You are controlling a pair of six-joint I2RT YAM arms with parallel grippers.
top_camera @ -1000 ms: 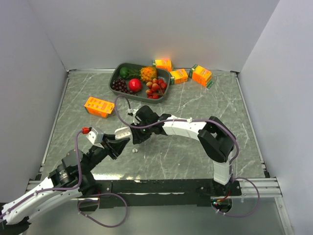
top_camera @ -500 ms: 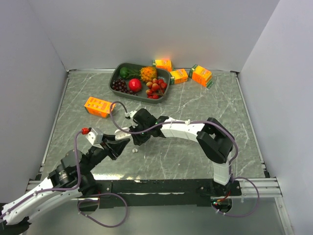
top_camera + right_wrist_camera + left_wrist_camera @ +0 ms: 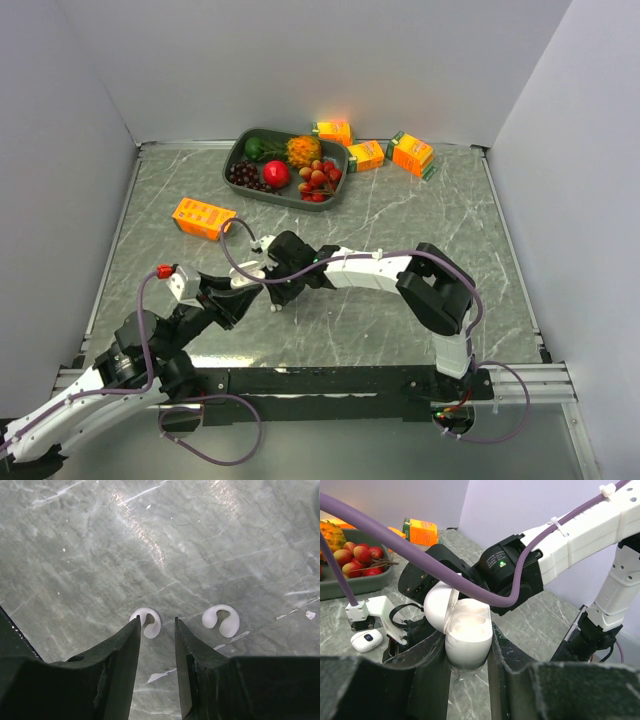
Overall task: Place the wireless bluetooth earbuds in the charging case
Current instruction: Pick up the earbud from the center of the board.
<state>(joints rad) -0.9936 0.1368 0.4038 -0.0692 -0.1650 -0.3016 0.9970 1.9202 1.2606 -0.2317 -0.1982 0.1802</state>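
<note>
Earbud point(image 3: 151, 627) beside second earbud point(image 3: 222, 621) on table point(image 3: 75, 540); fruit tray point(image 3: 232, 160) far behind.

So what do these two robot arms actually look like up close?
The left arm and right arm are white segments with black joints. A purple cable runs along each, held by white zip ties. Each ends in two matte black fingers. A small green light glows on the right wrist; a red plug sits near the left one.

White arms, black joints
Purple cable point(image 3: 370, 524) zip-tied along white right arm point(image 3: 580, 540); right claw point(image 3: 156, 623) black, perhaps rough-textured.
</note>
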